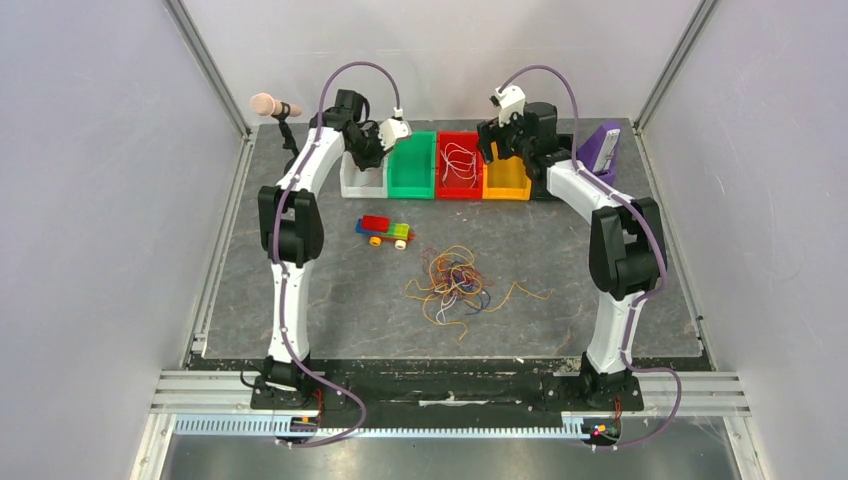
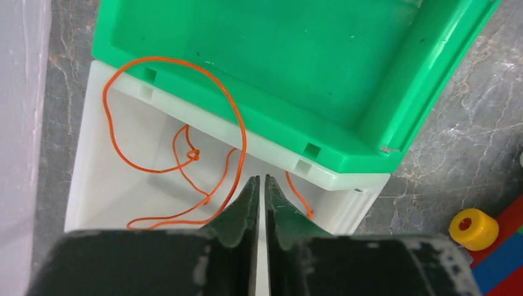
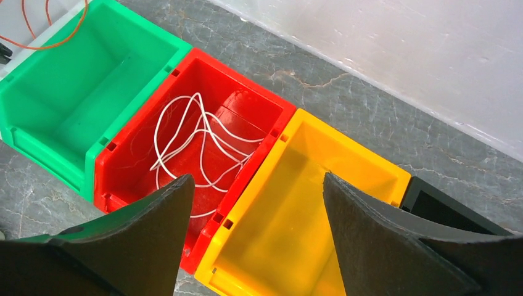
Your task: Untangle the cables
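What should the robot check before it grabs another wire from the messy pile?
1. Right tool open and empty: ok.
2. Left tool open: not ok, it is shut.
3. Left tool free of the orange wire: cannot tell, the wire runs behind its fingers.
4. Orange wire all inside the white bin: not ok, a loop lies over the green bin.
5. White wire inside the red bin: ok.
6. Tangle lying in the open, toy apart from it: ok.
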Controlling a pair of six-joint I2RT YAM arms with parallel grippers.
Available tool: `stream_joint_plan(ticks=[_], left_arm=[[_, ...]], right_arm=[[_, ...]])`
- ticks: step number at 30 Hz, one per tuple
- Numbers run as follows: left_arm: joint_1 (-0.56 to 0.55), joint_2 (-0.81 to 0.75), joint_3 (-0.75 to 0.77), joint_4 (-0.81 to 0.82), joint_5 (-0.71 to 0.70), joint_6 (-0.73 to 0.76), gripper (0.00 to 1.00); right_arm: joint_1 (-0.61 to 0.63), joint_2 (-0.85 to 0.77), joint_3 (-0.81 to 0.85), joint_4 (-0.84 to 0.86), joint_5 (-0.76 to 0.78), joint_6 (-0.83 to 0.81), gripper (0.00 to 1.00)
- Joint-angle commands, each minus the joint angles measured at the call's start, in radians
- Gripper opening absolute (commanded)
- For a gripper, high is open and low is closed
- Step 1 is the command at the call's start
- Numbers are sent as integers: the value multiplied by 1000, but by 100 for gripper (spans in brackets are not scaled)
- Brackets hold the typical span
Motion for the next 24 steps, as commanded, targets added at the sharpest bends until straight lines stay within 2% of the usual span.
stream_joint_plan(ticks=[1, 3, 7, 8, 12, 13, 14, 15, 19, 22, 24], left_arm=[[14, 19, 29, 19, -51, 97, 7], [25, 1, -2, 27, -56, 85, 2], [52, -89, -114, 31, 11, 94, 2], [60, -119, -147, 32, 65, 97, 7], [100, -235, -265, 118, 241, 103, 47], [109, -259, -302, 157, 276, 117, 52], [113, -290, -339, 233, 291, 130, 69], [113, -303, -370, 286, 290, 137, 75], [114, -272, -325, 328, 301, 234, 75], [110, -213, -244, 271, 327, 343, 70], [103, -161, -162, 178, 329, 416, 64]], right_arm=[[-11, -45, -4, 4, -21, 16, 79], [-14, -47, -5, 0, -25, 15, 78], [-20, -57, -27, -3, -33, 7, 78], [-21, -60, -34, -2, -34, 5, 78], [-24, -67, -48, -5, -41, 6, 78], [-25, -67, -50, -6, -43, 6, 78], [-24, -66, -50, -9, -46, 6, 78], [-25, -66, -50, -10, -49, 6, 78], [-25, -65, -48, -16, -51, 5, 78], [-26, -60, -47, -22, -52, 2, 78], [-28, -59, -45, -23, -51, -1, 78]])
